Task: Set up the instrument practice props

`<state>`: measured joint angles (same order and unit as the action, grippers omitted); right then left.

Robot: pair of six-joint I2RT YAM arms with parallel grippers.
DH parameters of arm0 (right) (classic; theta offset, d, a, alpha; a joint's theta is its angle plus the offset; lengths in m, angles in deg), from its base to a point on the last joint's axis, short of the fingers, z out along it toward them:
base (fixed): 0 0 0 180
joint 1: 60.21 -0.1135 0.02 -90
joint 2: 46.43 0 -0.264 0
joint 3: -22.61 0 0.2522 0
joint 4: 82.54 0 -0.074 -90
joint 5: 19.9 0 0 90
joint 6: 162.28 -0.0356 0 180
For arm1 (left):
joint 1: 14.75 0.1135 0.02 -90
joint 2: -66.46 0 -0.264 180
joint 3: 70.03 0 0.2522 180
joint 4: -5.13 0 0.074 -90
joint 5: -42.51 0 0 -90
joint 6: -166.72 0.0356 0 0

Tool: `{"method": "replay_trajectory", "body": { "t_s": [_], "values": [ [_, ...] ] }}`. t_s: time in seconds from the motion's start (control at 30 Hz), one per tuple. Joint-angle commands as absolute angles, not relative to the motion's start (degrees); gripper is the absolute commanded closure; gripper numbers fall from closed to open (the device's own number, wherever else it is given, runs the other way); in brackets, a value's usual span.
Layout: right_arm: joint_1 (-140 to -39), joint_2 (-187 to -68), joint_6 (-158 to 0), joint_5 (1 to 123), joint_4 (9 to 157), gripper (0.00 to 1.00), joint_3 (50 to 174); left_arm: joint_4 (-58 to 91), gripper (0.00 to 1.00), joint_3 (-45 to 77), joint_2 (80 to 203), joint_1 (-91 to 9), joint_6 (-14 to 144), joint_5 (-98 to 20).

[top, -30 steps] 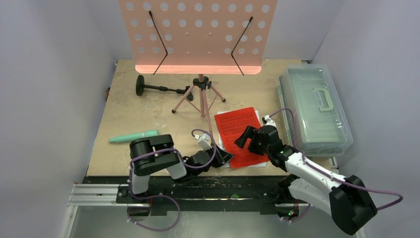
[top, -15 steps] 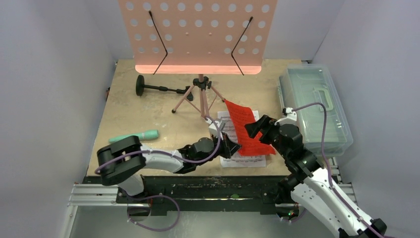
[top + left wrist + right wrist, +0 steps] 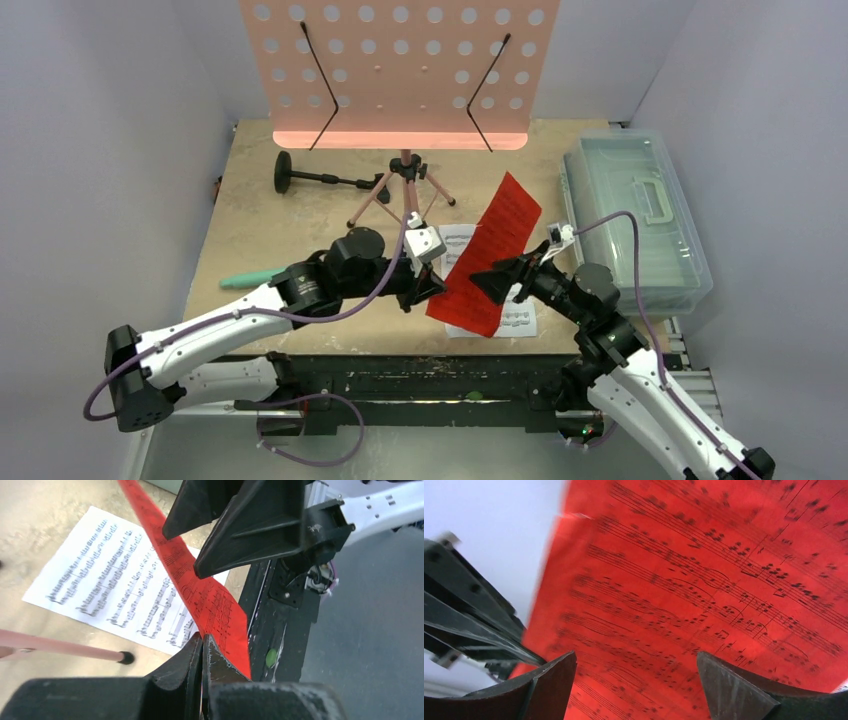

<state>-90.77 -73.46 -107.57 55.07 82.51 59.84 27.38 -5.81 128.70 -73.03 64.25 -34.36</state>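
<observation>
The red sheet-music page stands tilted up off the table. My left gripper is shut on its lower left edge; in the left wrist view the jaws pinch the red page with no gap. My right gripper is open and faces the page's right side. The red page fills the right wrist view behind the spread fingers, not between them. A white sheet-music page lies flat underneath. The pink music stand rises at the back. The teal tube lies at the left.
The small black round-base stand lies on its side by the pink tripod legs. A clear lidded box sits along the right edge. One tripod foot is close to my left gripper. Walls close in both sides.
My left gripper has shut on the red page and lifted it from partly raised to steeply tilted. The left gripper has risen; the right gripper has risen too and stayed open.
</observation>
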Motion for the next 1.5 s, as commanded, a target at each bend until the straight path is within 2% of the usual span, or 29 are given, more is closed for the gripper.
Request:
{"method": "replay_trajectory", "body": {
  "t_s": [0.0, 0.23, 0.47, 0.73, 0.87, 1.1, 1.47],
  "values": [
    [-90.7, -75.7, -106.6, 47.1, 89.2, 0.05, 61.6, 45.9, 1.00, 0.8, 124.2, -73.1, 76.4, -34.3],
    [-90.7, -68.9, -113.3, 62.0, 79.6, 0.04, 61.8, 50.3, 1.00, 5.8, 119.5, -73.0, 78.9, -37.2],
    [-90.7, -63.2, -116.1, 62.1, 82.7, 0.04, 58.0, 49.2, 1.00, 9.9, 115.3, -73.0, 78.2, -36.1],
    [-90.6, -58.5, -121.6, 62.7, 81.8, 0.04, 56.4, 40.7, 1.00, 6.7, 110.2, -73.0, 72.6, -39.9],
    [-90.7, -57.5, -126.4, 59.7, 88.0, 0.04, 53.3, 37.9, 1.00, 7.7, 109.7, -73.0, 70.8, -43.5],
    [-90.6, -62.2, -133.1, 54.4, 108.5, 0.04, 46.9, 32.3, 1.00, 7.3, 109.6, -73.0, 65.1, -45.8],
    [-90.6, -63.3, -130.0, 56.0, 116.3, 0.06, 47.9, 21.3, 1.00, 3.4, 109.5, -73.0, 53.7, -44.3]
  ]
}}
